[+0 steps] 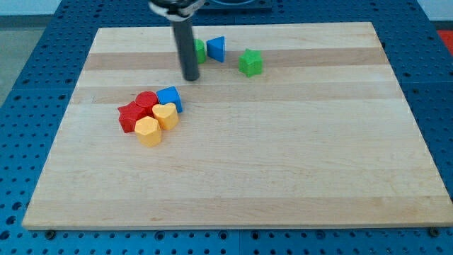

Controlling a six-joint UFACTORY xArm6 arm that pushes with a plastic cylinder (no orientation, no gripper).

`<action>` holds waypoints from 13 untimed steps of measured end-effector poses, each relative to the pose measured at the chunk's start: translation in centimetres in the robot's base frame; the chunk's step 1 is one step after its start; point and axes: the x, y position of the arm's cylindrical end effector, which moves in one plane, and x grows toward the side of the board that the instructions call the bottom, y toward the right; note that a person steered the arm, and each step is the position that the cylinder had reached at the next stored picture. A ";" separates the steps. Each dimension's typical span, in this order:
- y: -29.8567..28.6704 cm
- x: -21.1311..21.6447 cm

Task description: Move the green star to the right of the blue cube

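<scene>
The green star (250, 62) lies near the view's top, right of centre. The blue cube (170, 98) sits left of centre, at the upper right of a tight cluster of blocks. My tip (191, 78) rests on the board just above and to the right of the blue cube, apart from it, and well left of the green star. The rod rises from the tip to the view's top edge.
A second green block (201, 51) is partly hidden behind the rod, with a blue triangular block (216, 49) touching its right side. The cluster also holds a red cylinder (146, 100), a red star (129, 117), a yellow heart (167, 115) and a yellow hexagon (148, 132).
</scene>
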 end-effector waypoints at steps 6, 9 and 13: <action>6.3 3.6; 7.3 1.0; 8.8 1.5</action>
